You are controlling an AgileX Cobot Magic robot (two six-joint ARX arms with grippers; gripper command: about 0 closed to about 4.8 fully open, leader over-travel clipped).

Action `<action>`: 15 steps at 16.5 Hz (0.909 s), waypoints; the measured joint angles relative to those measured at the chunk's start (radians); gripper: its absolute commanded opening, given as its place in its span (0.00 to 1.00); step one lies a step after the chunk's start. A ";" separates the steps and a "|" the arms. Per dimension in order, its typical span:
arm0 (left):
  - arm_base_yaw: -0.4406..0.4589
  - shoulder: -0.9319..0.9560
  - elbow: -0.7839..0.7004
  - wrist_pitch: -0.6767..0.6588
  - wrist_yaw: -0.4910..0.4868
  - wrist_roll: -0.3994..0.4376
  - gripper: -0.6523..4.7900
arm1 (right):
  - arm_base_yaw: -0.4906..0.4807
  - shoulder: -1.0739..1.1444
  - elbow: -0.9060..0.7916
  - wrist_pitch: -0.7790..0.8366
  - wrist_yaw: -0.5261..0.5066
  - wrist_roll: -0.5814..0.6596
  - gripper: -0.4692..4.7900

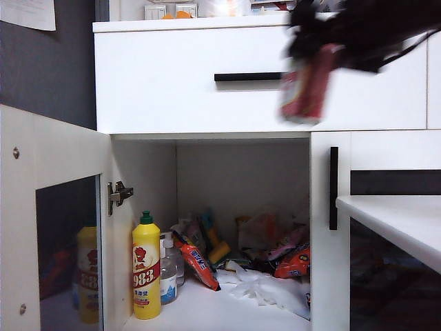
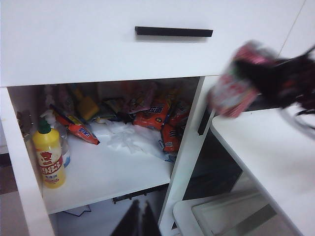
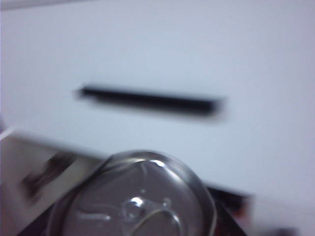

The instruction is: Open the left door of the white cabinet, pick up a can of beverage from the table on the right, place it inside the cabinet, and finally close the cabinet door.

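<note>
A: Can (image 1: 308,86)?
B: Red, white patches, silver lid (image 3: 135,196) with pull tab. Blurred. Held in the right gripper (image 1: 324,52), arm dark and slanting in from upper right, in front of the drawer (image 1: 179,76), above the table (image 1: 393,214) edge.
A: Left gripper (image 2: 139,221)?
B: Fingers shut together, raised before the cabinet (image 1: 331,227).
A: Left door (image 1: 52,221)?
B: Swung wide; dark glass panel, metal hinge. Yellow bottle (image 1: 146,269) at the shelf's left front corner, snack packets (image 2: 157,115) behind.
</note>
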 measured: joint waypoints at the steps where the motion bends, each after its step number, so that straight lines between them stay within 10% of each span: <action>1: 0.000 0.000 0.000 0.000 0.000 0.000 0.11 | 0.004 0.043 0.014 -0.006 -0.018 0.000 0.37; 15: 0.000 0.000 0.000 -0.207 0.000 0.000 0.11 | -0.080 0.747 0.439 -0.025 -0.201 -0.165 0.37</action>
